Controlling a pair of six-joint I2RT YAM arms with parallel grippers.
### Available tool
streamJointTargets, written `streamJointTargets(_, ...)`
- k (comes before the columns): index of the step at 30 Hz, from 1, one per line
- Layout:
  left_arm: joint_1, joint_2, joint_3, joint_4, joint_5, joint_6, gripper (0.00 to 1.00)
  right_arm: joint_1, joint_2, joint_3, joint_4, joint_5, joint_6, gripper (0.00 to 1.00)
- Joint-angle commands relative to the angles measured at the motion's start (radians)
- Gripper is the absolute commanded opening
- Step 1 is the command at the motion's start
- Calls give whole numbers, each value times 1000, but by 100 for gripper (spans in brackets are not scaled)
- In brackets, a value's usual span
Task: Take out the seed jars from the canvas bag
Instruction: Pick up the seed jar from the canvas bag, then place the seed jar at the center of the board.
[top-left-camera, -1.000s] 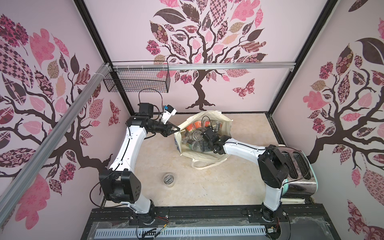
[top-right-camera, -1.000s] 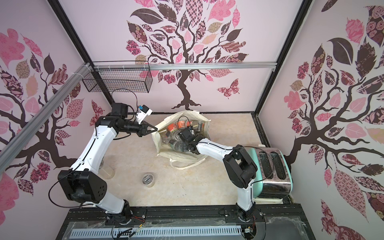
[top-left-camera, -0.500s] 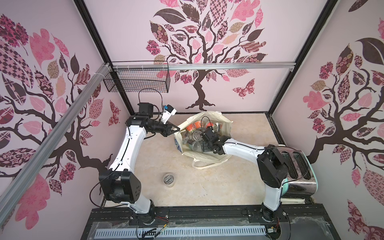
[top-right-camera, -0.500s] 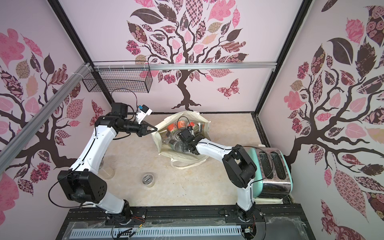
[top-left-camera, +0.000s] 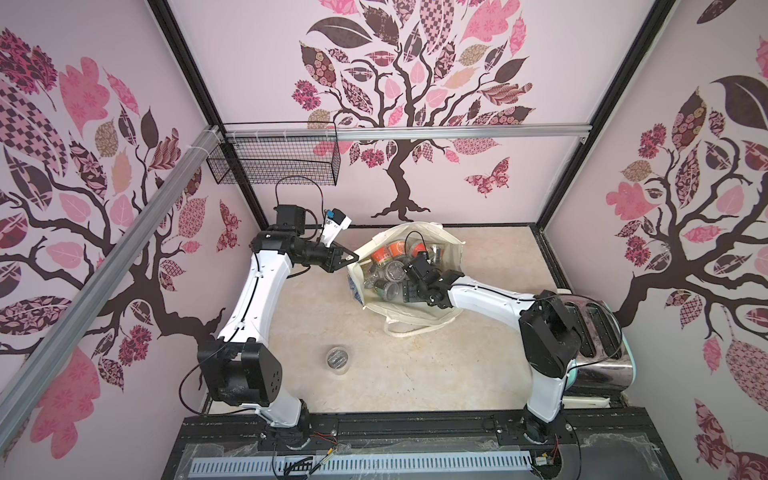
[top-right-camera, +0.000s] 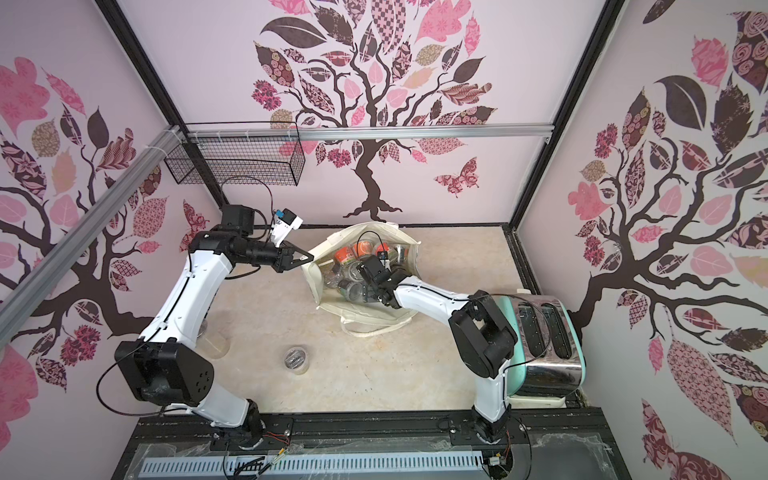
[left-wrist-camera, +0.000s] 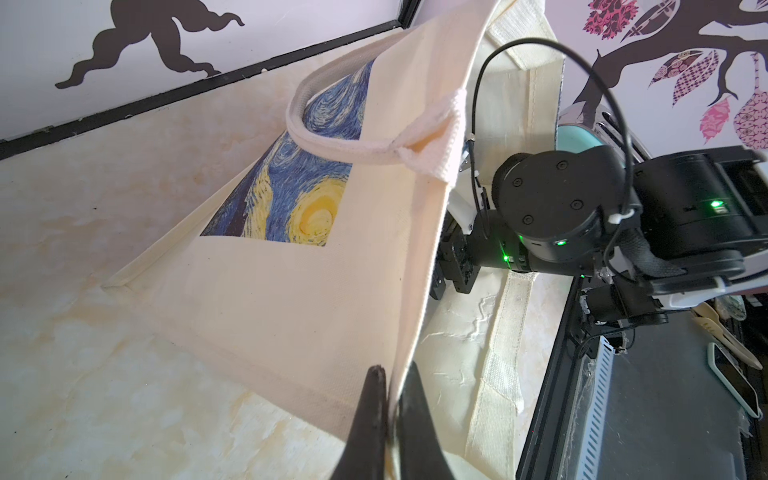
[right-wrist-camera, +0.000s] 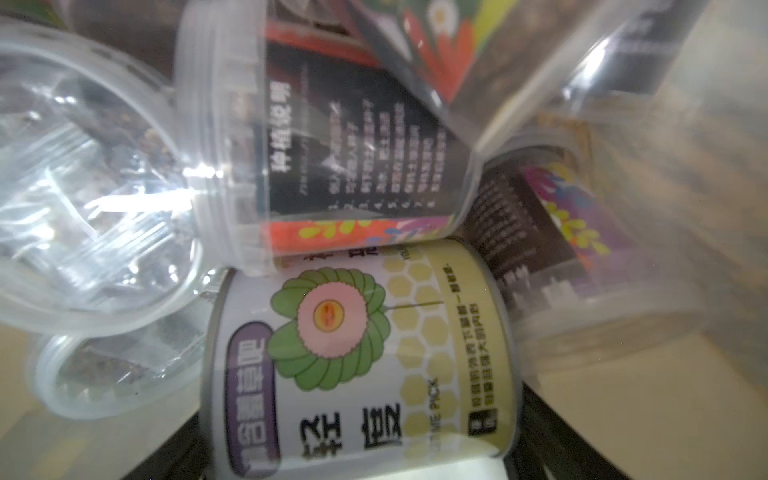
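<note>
Left gripper (top-left-camera: 351, 258) is clamped on the rim of the canvas bag (top-left-camera: 415, 309), holding that edge up off the surface (top-left-camera: 415, 374) so the mouth gapes upward. The right gripper (top-left-camera: 405, 289) reaches down into the mouth among the seed jars (top-left-camera: 380, 254), which lie heaped at all angles; three at the far side show orange labels. One handle (top-left-camera: 409, 330) trails on the surface from the bag's robot-side edge. A loose jar (top-left-camera: 337, 358) stands upright well apart from the bag, toward the robot's base. A toaster (top-left-camera: 598, 332) sits on the right arm's side.

Both top views agree: left gripper (top-right-camera: 305, 258) pinching the bag (top-right-camera: 361, 309), right gripper (top-right-camera: 368, 291) inside it; its fingers are apart.

From the left wrist, the left gripper (left-wrist-camera: 388, 374) has its two dark fingers together on the cream rim of the bag (left-wrist-camera: 291, 291), whose blue-and-yellow swirl print faces outward.

From the right wrist, a white-labelled jar (right-wrist-camera: 353, 353) lies on its side, showing a green-and-pink flower, Chinese characters and "ME PICK". Touching it, a black-labelled jar (right-wrist-camera: 353, 145), also on its side, carries small Chinese text too blurred to read.
</note>
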Motion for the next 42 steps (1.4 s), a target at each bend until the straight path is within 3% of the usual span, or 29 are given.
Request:
streamJointTargets(1, 9, -3, 32, -3, 14, -28, 0, -9, -99, 3, -10, -15, 50, 77)
streamJointTargets(8, 16, 12, 43, 18, 9, -65, 0, -8, -187, -24, 59, -128, 65, 76)
streamJointTargets(18, 71, 54, 75, 124, -20, -218, 0, -15, -331, 14, 102, -311, 37, 75)
streamJointTargets(23, 80, 99, 122, 122, -60, -225, 0, -21, -380, 47, 103, -423, 35, 74)
streamJointTargets(29, 88, 159, 170, 151, -108, -267, 0, -24, -389, 94, 60, -645, 20, 74)
streamJointTargets(35, 102, 235, 254, 158, -156, -303, 0, -24, -378, 95, -49, -949, -7, 73)
streamJointTargets(42, 113, 287, 286, 176, -211, -329, 0, 13, -447, -87, -80, -1056, 9, 71)
